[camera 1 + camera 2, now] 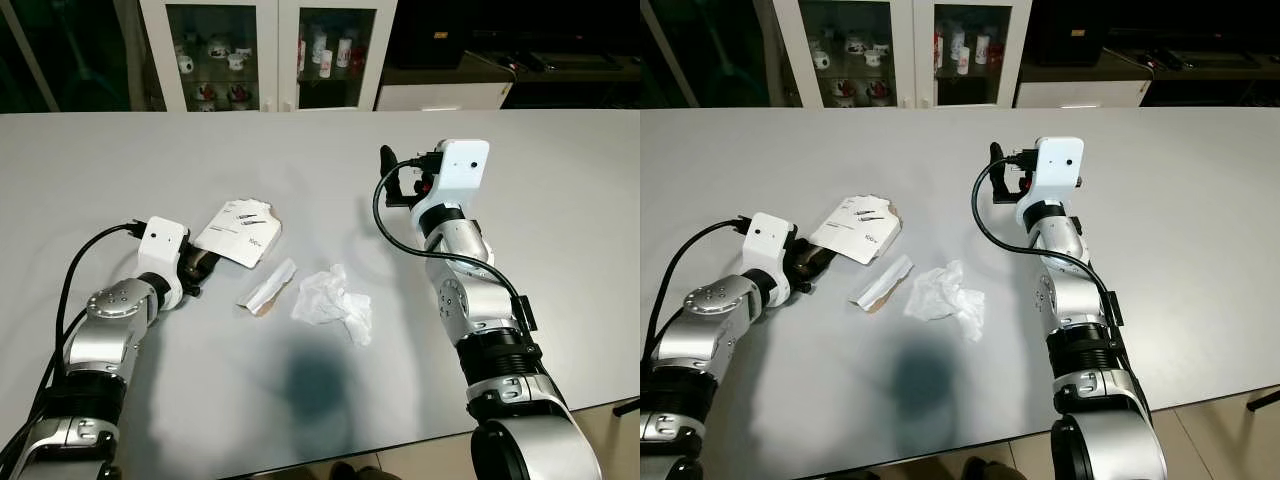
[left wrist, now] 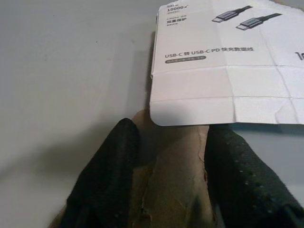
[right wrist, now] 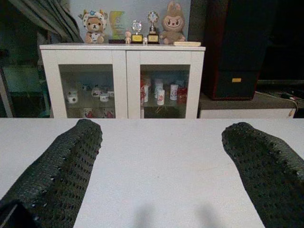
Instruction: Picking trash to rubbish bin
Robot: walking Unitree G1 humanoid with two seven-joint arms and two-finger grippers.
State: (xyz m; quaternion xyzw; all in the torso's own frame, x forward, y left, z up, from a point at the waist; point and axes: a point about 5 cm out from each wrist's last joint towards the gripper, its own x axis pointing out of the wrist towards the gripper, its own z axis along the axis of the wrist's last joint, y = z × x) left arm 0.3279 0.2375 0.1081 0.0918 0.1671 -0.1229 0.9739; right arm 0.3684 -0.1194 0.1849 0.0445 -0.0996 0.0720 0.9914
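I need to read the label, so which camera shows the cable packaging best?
The left wrist view: the cable packaging sits close, its USB-C print legible, with the left tool gripping its brown edge. Both eye views show it small on the table.

The pale grey table is seen from above and forward by both head views, which share nearly the whole scene. The left wrist view is set very close behind the left pincer, facing the white printed cardboard package. The right wrist view is aimed level across the table at the far white glass-fronted cabinet.
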